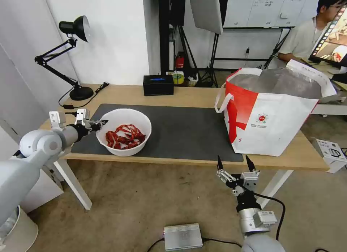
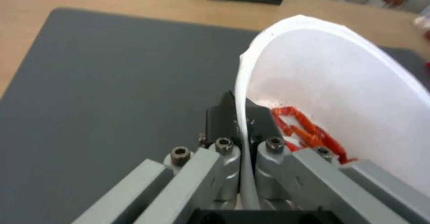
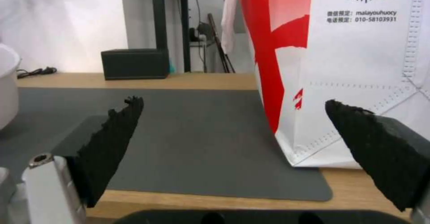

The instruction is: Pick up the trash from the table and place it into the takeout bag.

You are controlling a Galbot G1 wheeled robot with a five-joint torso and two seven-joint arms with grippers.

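A white round bowl [image 1: 124, 123] of red crayfish shells [image 1: 124, 136] sits on the left part of the dark grey mat [image 1: 180, 131] on the table [image 1: 195, 94]. My left gripper [image 1: 100, 124] is shut on the bowl's left rim; in the left wrist view its black fingertips [image 2: 219, 116] pinch the thin white wall [image 2: 244, 123], one inside and one outside. The takeout bag [image 1: 273, 111] stands open at the table's right end. Below the front edge, near the bag, my right gripper [image 1: 235, 163] hangs open; the right wrist view shows it [image 3: 233, 116] facing the mat and the bag [image 3: 358, 66].
A black box [image 1: 158, 85] sits at the back of the table and a black desk lamp [image 1: 72, 56] at the back left corner. A grey metal box [image 1: 182, 236] lies on the floor in front. A white carton [image 1: 330, 152] sits at the right.
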